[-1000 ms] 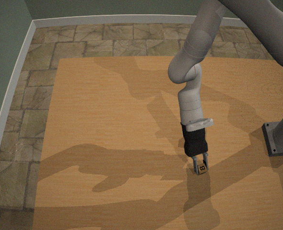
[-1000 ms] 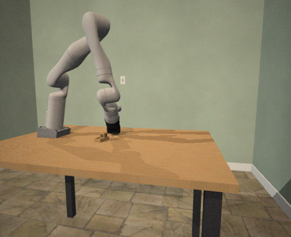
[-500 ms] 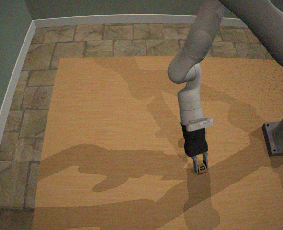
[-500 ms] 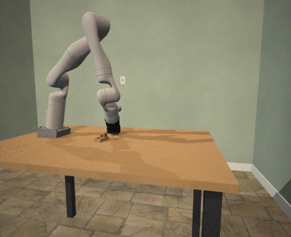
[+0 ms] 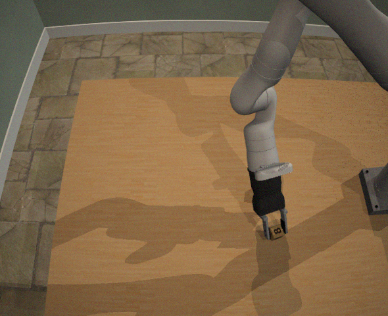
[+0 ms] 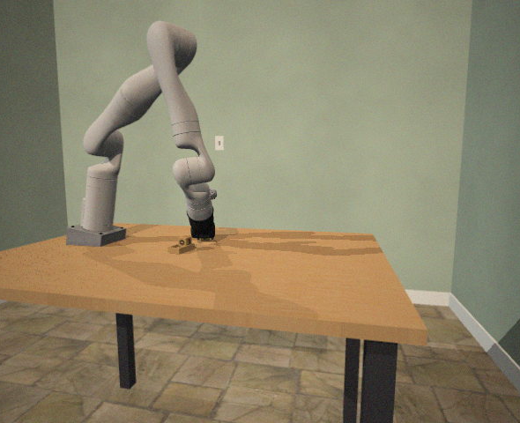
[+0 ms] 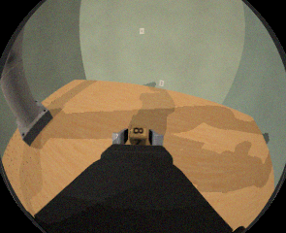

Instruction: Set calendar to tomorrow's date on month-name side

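1. My gripper (image 5: 275, 225) (image 6: 204, 238) (image 7: 138, 134): fingers spread, flanking a cube (image 5: 277, 231) (image 7: 138, 135) showing "8"; its lower faces are obscure.
2. Tray (image 6: 175, 250), exterior view: on the table (image 6: 296, 278), small; its floor is indistinct.

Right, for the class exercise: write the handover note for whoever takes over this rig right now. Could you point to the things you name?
Gripper (image 5: 276, 234) (image 6: 204, 239) (image 7: 138, 134): open, fingers either side of the cube marked 8 (image 5: 277, 231) (image 7: 138, 131).
Whereabouts: that cube is outside the tray (image 6: 174, 250); the other cube (image 6: 185, 241) is at the tray, its digit unclear.
Done: date not set; month side unreadable.
Left: check date, seat both cubes flat with digits upright, let go, withdraw arm.
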### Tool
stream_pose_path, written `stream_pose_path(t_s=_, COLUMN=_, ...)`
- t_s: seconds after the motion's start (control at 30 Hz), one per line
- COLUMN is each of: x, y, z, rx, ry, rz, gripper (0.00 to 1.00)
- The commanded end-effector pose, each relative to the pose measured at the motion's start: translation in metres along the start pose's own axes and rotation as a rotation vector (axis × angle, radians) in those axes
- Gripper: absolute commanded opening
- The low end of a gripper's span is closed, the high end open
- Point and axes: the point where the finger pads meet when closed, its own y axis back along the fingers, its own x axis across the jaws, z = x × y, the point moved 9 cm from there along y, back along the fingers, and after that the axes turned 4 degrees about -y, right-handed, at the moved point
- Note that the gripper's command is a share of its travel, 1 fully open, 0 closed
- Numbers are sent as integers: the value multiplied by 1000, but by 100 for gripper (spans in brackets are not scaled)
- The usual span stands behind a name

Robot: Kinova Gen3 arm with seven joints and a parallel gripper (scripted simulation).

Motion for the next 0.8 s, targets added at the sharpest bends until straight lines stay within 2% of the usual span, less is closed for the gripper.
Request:
stream_pose_path(t_s=0.0, x=0, y=0, z=0, rx=0, ry=1, rz=1, gripper=87)
stream_pose_path(t_s=0.03, x=0, y=0, z=0, rx=0, ry=1, rz=1, gripper=87)
stream_pose_path(t_s=0.07, x=0, y=0, z=0, rx=0, ry=1, rz=1, gripper=100)
stream_pose_path(t_s=0.77, x=0, y=1, z=-1, rx=0, ry=1, rz=1, gripper=100)
